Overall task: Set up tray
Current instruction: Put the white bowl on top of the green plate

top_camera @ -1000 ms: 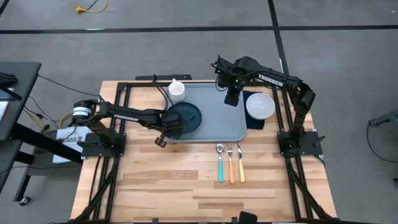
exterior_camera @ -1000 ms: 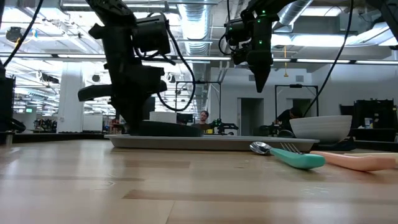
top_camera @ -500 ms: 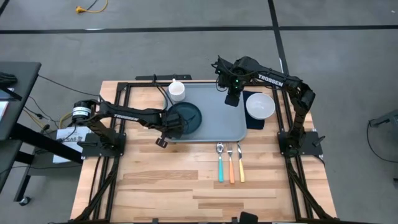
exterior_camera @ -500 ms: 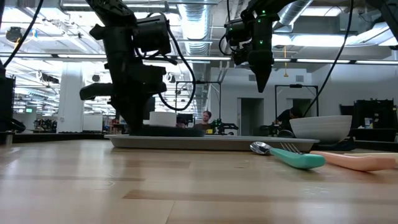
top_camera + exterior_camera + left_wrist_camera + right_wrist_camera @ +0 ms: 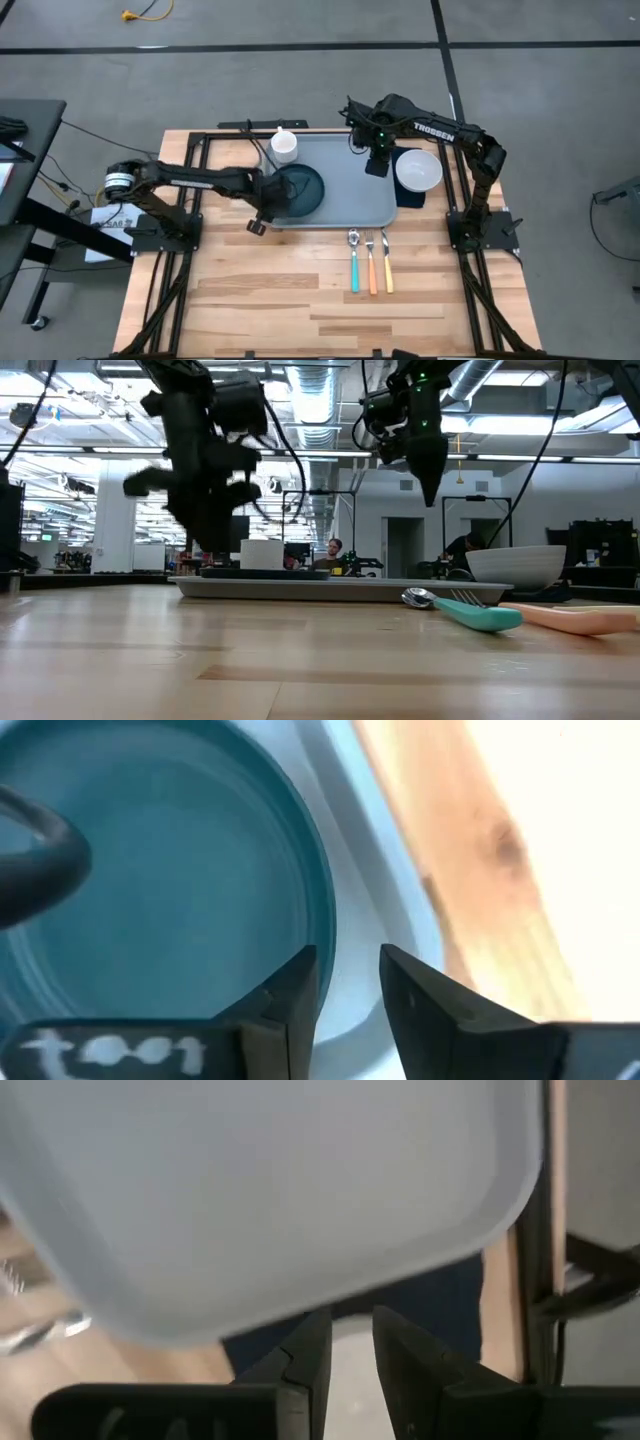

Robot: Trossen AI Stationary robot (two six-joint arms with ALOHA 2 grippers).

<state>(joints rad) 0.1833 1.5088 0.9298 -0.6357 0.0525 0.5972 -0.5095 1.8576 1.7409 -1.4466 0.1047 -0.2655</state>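
The light blue-grey tray (image 5: 350,195) lies at the table's far middle. A dark teal plate (image 5: 300,188) rests flat on the tray's left part. My left gripper (image 5: 271,202) hovers open just above the plate's near-left rim (image 5: 322,910) without touching it. In its wrist view the fingertips (image 5: 347,990) stand apart over rim and tray. My right gripper (image 5: 377,162) hangs above the tray's far right corner (image 5: 500,1200), its fingers (image 5: 347,1342) a little apart with nothing between them.
A white cup (image 5: 284,146) stands at the tray's far left corner. A white bowl (image 5: 418,170) sits on a dark navy napkin (image 5: 410,195) right of the tray. A teal spoon (image 5: 354,262), orange fork (image 5: 371,264) and pale knife (image 5: 386,262) lie near the tray's near edge.
My left gripper has opened and let go of the plate's rim, then risen and drawn back a little toward the table's left edge. The plate has settled flat on the tray. My right gripper has shifted slightly toward the bowl.
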